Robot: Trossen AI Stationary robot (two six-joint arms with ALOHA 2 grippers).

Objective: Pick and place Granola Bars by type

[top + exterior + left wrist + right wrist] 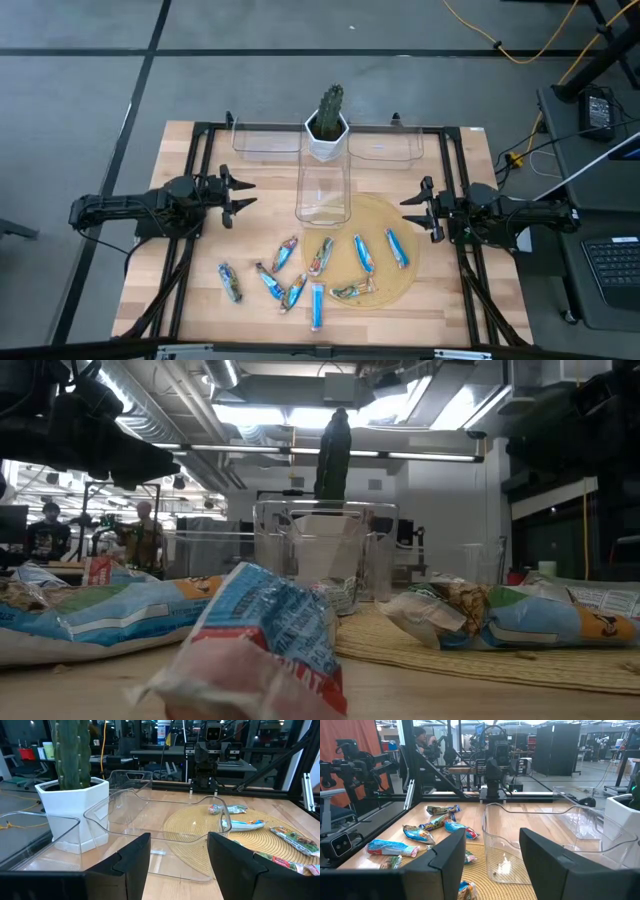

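Note:
Several granola bars (318, 272) lie flat on the near half of the table, some blue, some green-brown; a few rest on a round woven mat (382, 212). The low view shows them close up (265, 630), and both wrist views catch some (239, 824) (422, 834). My left gripper (240, 194) hovers open at the table's left, fingers pointing right toward a clear bin (322, 192). My right gripper (412, 210) hovers open at the right, pointing left over the mat's edge. Neither touches anything.
A clear bin stands mid-table in front of a white pot with a cactus (328, 128). Two more clear bins (267, 136) (385, 146) sit at the far edge. A black frame (195, 160) borders the wooden table. People show in the room behind (140, 538).

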